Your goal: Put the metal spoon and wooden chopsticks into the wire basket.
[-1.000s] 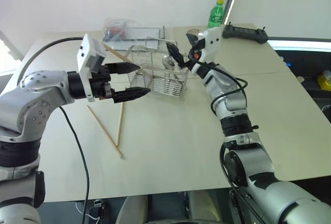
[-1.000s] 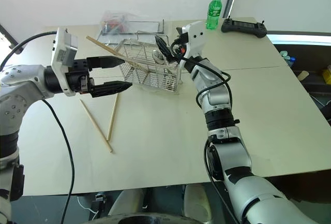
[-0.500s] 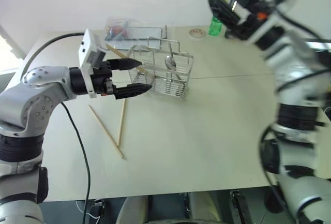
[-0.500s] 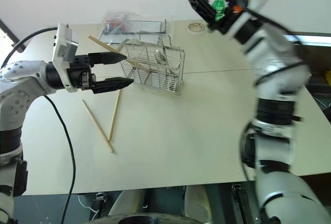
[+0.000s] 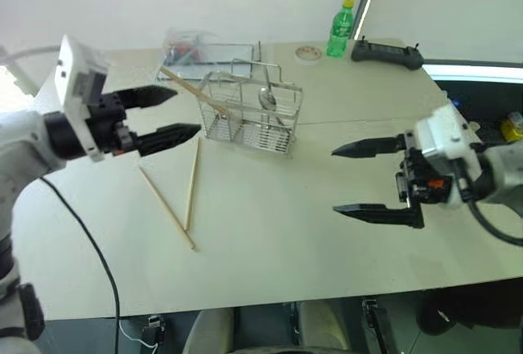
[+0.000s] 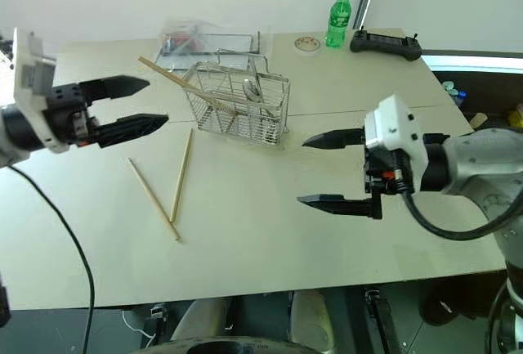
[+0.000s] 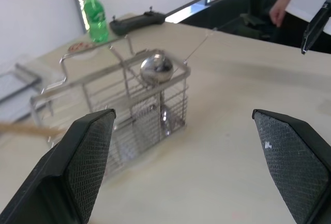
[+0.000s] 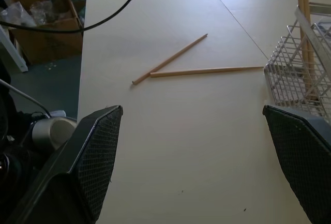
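Metal spoon (image 5: 268,97), one chopstick (image 5: 192,91) in wire basket (image 5: 249,115). Two wooden chopsticks (image 5: 191,184) on table (image 5: 270,215), left of basket: pickup pending. Left gripper (image 5: 167,114), right gripper (image 5: 359,181): jaws wide, empty.

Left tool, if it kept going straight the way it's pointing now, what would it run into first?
Most likely the wire basket. The open left tool points level toward it, and the left wrist view looks straight at the basket with the metal spoon inside. Depth is uncertain.
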